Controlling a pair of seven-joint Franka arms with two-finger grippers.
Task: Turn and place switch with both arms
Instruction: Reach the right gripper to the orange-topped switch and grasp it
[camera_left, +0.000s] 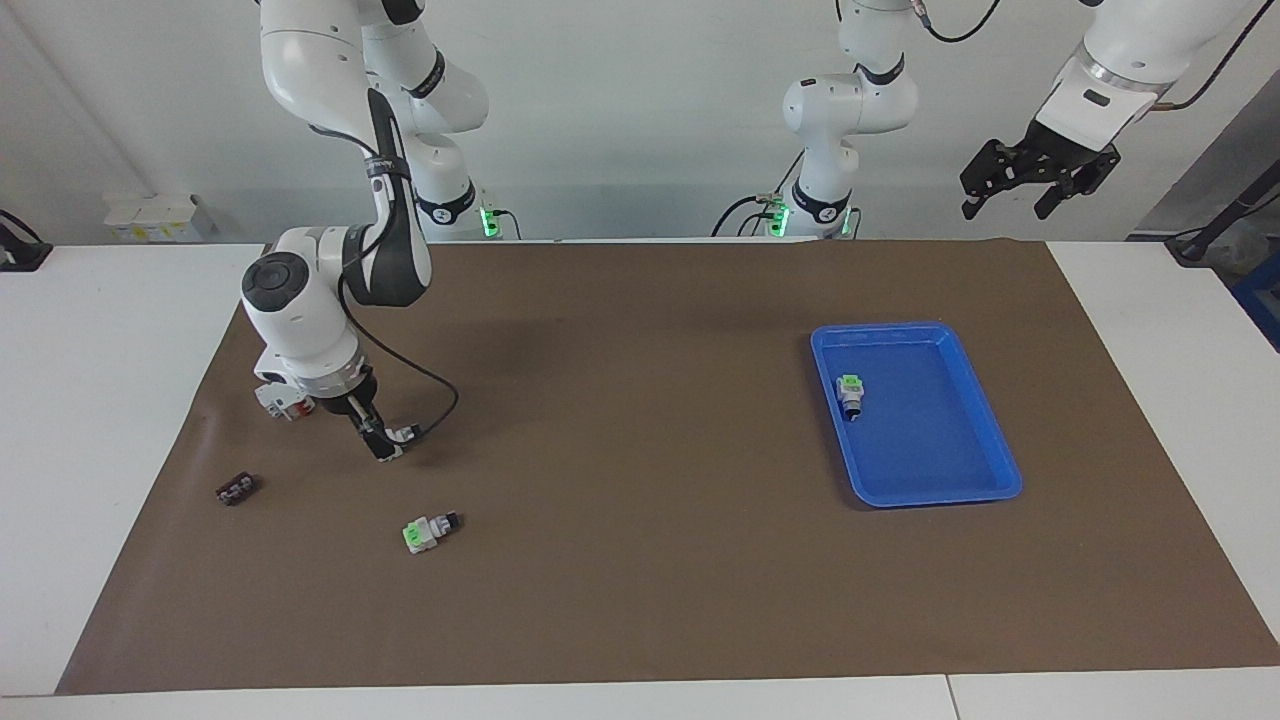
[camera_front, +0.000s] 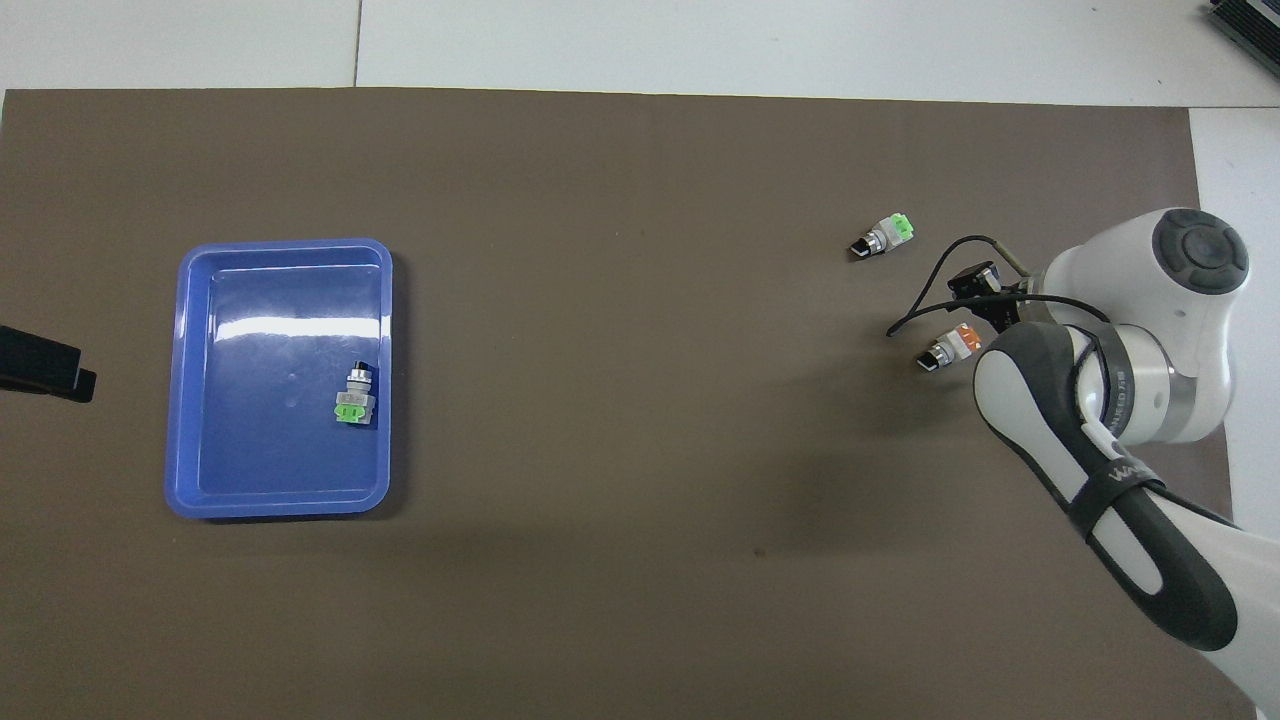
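Note:
The switch (camera_front: 948, 348), white with an orange end and a black knob, lies on the brown mat (camera_left: 640, 560) toward the right arm's end. It sticks out from under the right arm's wrist in the overhead view. My right gripper (camera_left: 383, 448) is down at the mat right at the switch, and in the facing view it hides most of it. The arm itself covers the hand in the overhead view. My left gripper (camera_left: 1035, 190) waits open and empty, high above the table's corner near its base. Only its tip (camera_front: 45, 368) shows in the overhead view.
A blue tray (camera_left: 985, 420) toward the left arm's end holds a green-ended switch (camera_left: 850, 392). Another green-ended switch (camera_left: 430, 531) lies on the mat farther from the robots than the right gripper. A small dark part (camera_left: 237, 489) and a white block with a red mark (camera_left: 280, 398) are beside the right hand.

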